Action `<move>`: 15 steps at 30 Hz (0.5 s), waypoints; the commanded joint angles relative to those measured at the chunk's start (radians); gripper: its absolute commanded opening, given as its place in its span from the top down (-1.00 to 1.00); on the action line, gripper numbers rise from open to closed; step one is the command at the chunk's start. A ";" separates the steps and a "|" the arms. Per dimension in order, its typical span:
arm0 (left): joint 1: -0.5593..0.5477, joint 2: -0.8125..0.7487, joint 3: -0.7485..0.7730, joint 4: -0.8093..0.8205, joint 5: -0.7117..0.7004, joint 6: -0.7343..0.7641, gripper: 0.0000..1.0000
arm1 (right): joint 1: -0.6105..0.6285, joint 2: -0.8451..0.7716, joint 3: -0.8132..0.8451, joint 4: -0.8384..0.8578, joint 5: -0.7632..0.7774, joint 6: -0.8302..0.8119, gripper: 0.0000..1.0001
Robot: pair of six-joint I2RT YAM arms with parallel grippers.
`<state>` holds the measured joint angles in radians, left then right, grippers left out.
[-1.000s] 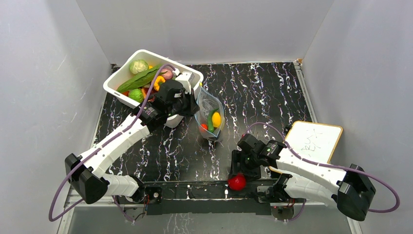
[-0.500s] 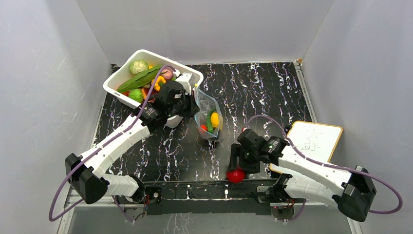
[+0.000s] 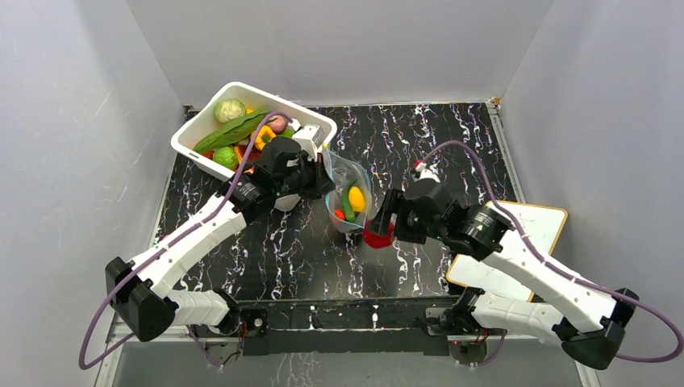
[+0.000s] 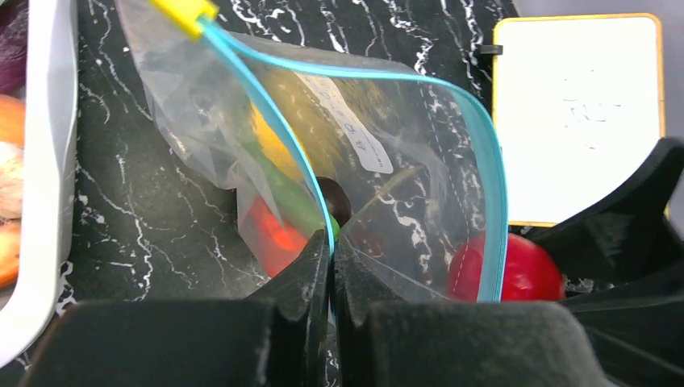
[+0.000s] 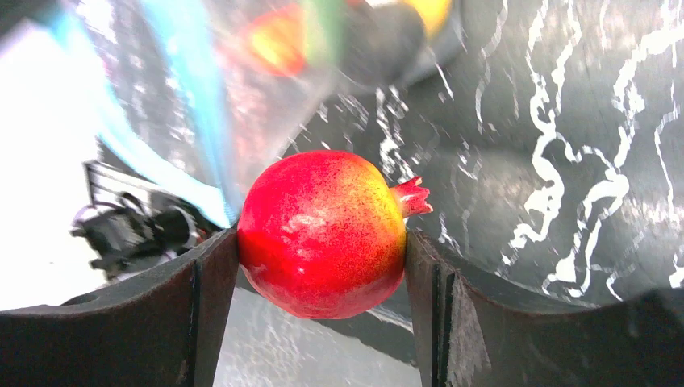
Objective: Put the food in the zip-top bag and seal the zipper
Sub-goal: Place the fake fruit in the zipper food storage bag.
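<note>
The clear zip-top bag hangs open in mid-table, its light-blue zipper rim spread wide. Inside it are a yellow piece, a green piece and a red piece. My left gripper is shut on the bag's near rim and holds it up. My right gripper is shut on a red pomegranate, held just right of the bag's mouth. The pomegranate also shows through the bag in the left wrist view.
A white tub at the back left holds cabbage, cucumber, yellow pepper and other toy food. A small whiteboard lies at the right, under my right arm. Grey walls enclose the black marbled table.
My right gripper has lifted the pomegranate from the table's near edge and carried it up and away to the bag's mouth. My left gripper has held the bag, shifting slightly.
</note>
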<state>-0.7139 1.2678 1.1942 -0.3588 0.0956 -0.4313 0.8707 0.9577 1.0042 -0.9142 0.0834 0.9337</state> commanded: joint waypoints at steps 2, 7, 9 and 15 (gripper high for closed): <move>-0.002 -0.060 -0.020 0.080 0.081 -0.013 1.00 | 0.005 -0.010 0.180 0.114 0.130 -0.027 0.06; -0.002 -0.059 -0.024 0.091 0.095 -0.013 1.00 | 0.005 -0.009 0.207 0.288 0.186 -0.033 0.12; -0.002 -0.061 -0.023 0.096 0.104 -0.017 1.00 | 0.005 0.020 0.233 0.336 0.193 -0.055 0.13; -0.002 -0.064 -0.024 0.095 0.086 -0.016 1.00 | 0.005 0.159 0.341 0.365 0.194 -0.149 0.07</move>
<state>-0.7139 1.2472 1.1759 -0.2913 0.1726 -0.4465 0.8707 1.0576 1.2572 -0.6594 0.2432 0.8631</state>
